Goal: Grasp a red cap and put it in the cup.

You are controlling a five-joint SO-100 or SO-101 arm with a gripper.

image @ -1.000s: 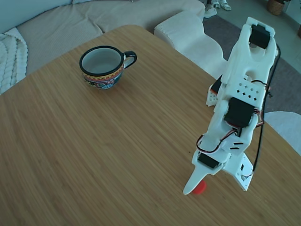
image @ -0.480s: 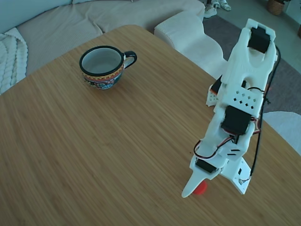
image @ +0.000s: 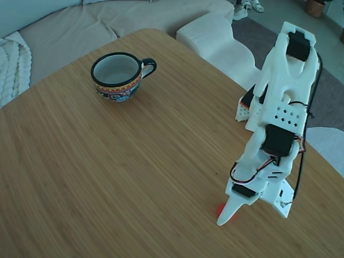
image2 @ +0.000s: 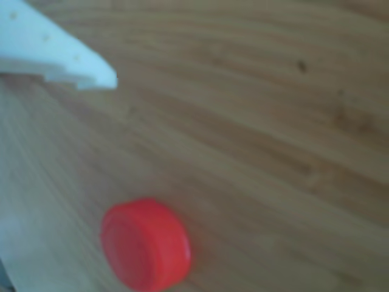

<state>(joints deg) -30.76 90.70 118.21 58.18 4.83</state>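
The red cap (image2: 146,243) lies flat on the wooden table (image: 134,161), close up in the other view, with one white finger (image2: 55,55) above and left of it and not touching it. In the fixed view only a sliver of the red cap (image: 220,208) shows, just left of the white pointed finger, near the table's front right. My gripper (image: 227,216) hangs tip-down over that spot, open, with nothing clamped. The cup (image: 116,75), a black-rimmed mug with a patterned band, stands upright far off at the back left, handle to the right.
The white arm (image: 279,107) rises along the table's right edge from its base (image: 244,107). A beige sofa (image: 107,21) and a white cushion (image: 215,37) lie beyond the far edge. Bare wood stretches between cap and cup.
The arm has shifted slightly right and lower in the fixed view. The cap showed to the right of the fingertip before; it now peeks out on its left.
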